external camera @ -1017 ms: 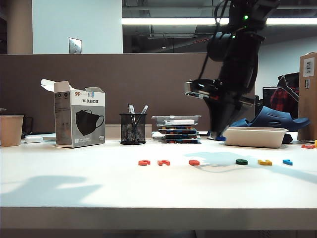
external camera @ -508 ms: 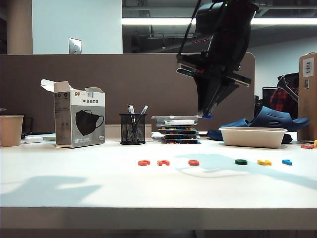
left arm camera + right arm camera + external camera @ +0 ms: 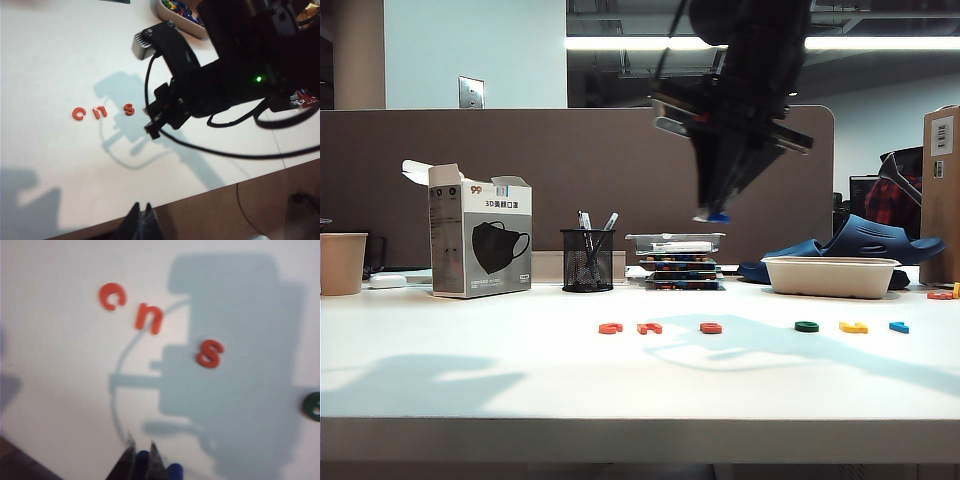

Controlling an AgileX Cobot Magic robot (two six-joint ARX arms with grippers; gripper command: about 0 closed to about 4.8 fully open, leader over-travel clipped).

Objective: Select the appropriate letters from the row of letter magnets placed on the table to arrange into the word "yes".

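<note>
Surrounding clutter: a grey face-mask carton [image 3: 480, 240], a black mesh pen cup [image 3: 588, 260], a beige paper cup [image 3: 342, 263], a stack of clear plastic trays [image 3: 677, 260] and a cream shallow tray [image 3: 831, 276] stand along the back of the wide white table [image 3: 470, 370], behind the letters.
Letter row: six small flat plastic letter magnets lie in a line across the table, well apart from the clutter.
Orange-red group: an orange-red C [image 3: 611, 328] [image 3: 111, 295], an orange-red N [image 3: 650, 328] [image 3: 148, 317] and the orange-red S [image 3: 712, 328] [image 3: 210, 353] [image 3: 129, 109] sit near one another at the left of the row.
Other letters: the green E [image 3: 807, 326] [image 3: 313, 406] lies right of the S, then a yellow letter [image 3: 854, 327] and a light blue letter [image 3: 900, 327].
Obstruction: the black right arm hangs over the row and throws a broad shadow across the S and the table around it; no object stands between it and the letters.
Right gripper [image 3: 713, 214] [image 3: 142, 456]: raised high above the table, over the S and N, fingers pointing down and tilted; jaws closed tight on the dark blue Y [image 3: 718, 216] [image 3: 165, 467], which shows as a blue tip between them.
Left gripper [image 3: 141, 220]: held up off the table by its front edge, near the orange-red group, fingertips together with no gap and nothing between them.
Left wrist view: the right arm fills much of it, a black cable looping below.
</note>
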